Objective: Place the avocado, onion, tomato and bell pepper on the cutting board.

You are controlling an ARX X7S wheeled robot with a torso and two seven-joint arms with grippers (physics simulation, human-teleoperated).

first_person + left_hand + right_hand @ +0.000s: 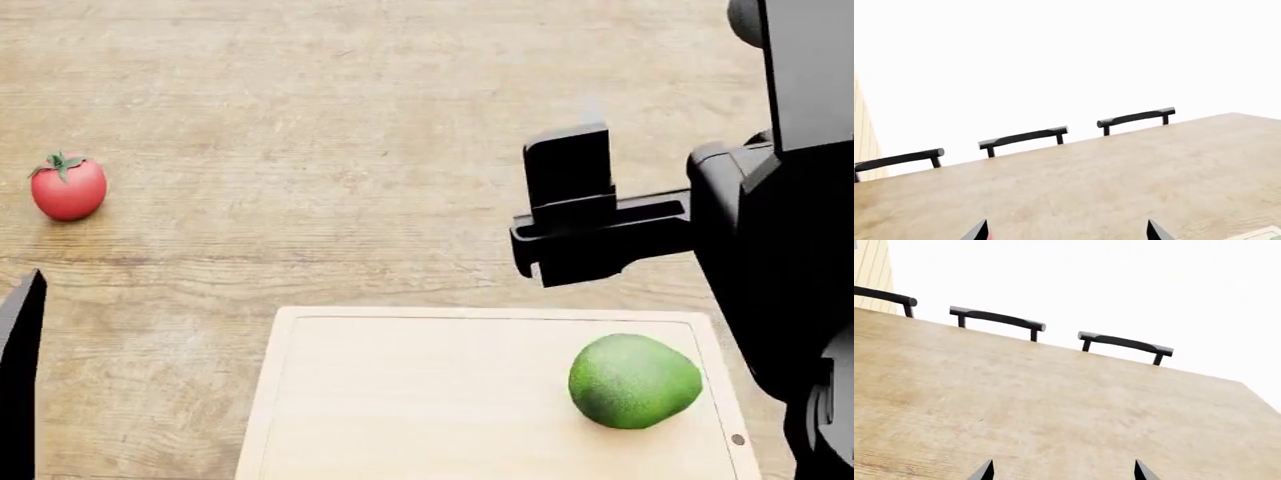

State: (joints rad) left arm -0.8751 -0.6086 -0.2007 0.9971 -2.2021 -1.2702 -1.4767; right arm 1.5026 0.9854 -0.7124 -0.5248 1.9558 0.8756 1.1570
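Avocado [634,381] sits on the cutting board [400,400], near its right end — one down. My right pincer [571,165] hangs above the counter [334,120] just beyond the board, fingers spread and empty. Left pincer [1066,234] gapes too, holding nothing. Tomato [68,186] waits far left, well clear of the board — my left arm's closer, I reckon. Onion and bell pepper — not in sight.

A pale, grainy wooden surface [334,90] fills the view. Three black curved chair backrests [997,317] line its far edge, before a white background.
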